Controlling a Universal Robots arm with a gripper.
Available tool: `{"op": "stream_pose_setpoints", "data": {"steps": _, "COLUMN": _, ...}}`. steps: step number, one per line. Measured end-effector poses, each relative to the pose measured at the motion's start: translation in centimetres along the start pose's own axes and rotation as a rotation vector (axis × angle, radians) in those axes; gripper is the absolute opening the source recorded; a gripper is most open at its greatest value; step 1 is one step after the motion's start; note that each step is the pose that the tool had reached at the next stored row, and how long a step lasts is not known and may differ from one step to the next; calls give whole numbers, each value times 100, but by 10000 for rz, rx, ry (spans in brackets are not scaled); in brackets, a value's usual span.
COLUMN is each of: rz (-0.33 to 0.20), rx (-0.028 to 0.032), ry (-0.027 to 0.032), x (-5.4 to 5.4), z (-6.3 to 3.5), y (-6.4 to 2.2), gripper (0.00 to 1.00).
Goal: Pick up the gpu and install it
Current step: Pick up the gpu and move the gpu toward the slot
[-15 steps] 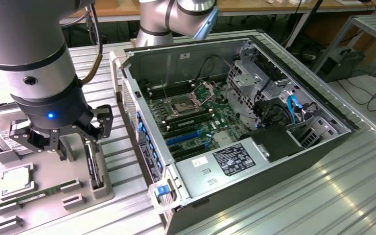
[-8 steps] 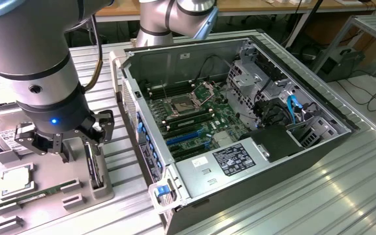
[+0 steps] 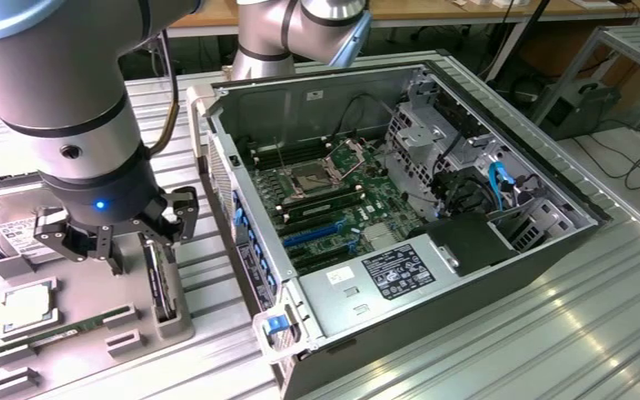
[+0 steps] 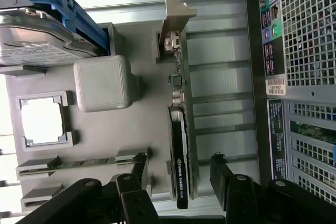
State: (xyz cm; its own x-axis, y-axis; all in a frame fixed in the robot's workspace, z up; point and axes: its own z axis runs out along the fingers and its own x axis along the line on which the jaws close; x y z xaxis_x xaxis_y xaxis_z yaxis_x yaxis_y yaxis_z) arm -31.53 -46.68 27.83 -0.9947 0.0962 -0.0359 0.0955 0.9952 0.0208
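black gpu point(image 4: 180, 145) shows edge lettering in wrist view, gripper point(image 4: 178, 167) spread over it.

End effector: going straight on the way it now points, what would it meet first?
Most likely the gpu, standing on edge in the gray tray. The open end effector points down at it, the card lined up between its fingers, so they would straddle it; its height above the card is unclear.
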Motion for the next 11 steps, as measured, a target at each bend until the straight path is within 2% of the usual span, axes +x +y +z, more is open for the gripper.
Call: {"op": "stream_pose_setpoints", "data": {"steps": 11, "rz": -1, "rx": 1, "ry": 1, "x": 8, "z": 82, "y": 0, "gripper": 60}}
